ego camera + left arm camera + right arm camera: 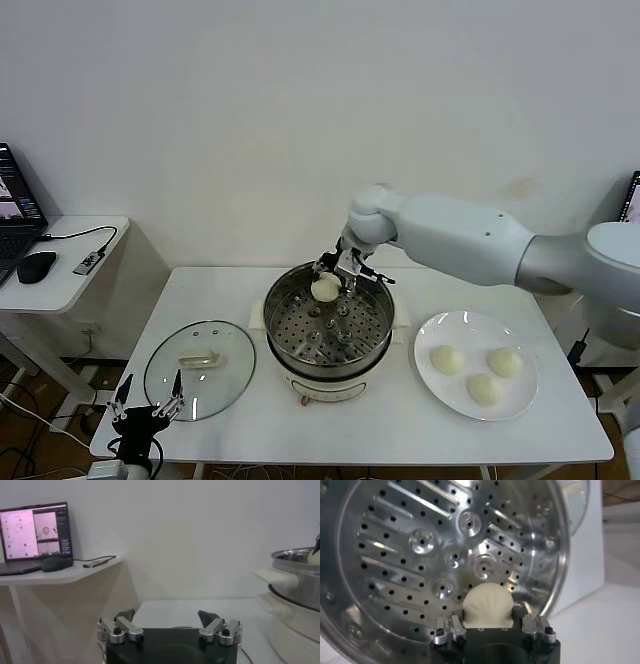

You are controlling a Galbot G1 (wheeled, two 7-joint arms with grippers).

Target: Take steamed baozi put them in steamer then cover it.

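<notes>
Here the right gripper [333, 278] fingers are clamping one baozi [325, 288] over the far side of the steamer [328, 325], leaving tray room for the three waiting on the plate [476, 364]. The left gripper [145, 408], fingers apart, is idling off the counter's [400, 432] edge near the cover [199, 368].

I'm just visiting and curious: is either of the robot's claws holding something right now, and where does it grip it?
The right gripper holds one small cream-white bun by its sides, above the shiny steel steamer. The left gripper holds nothing.
</notes>
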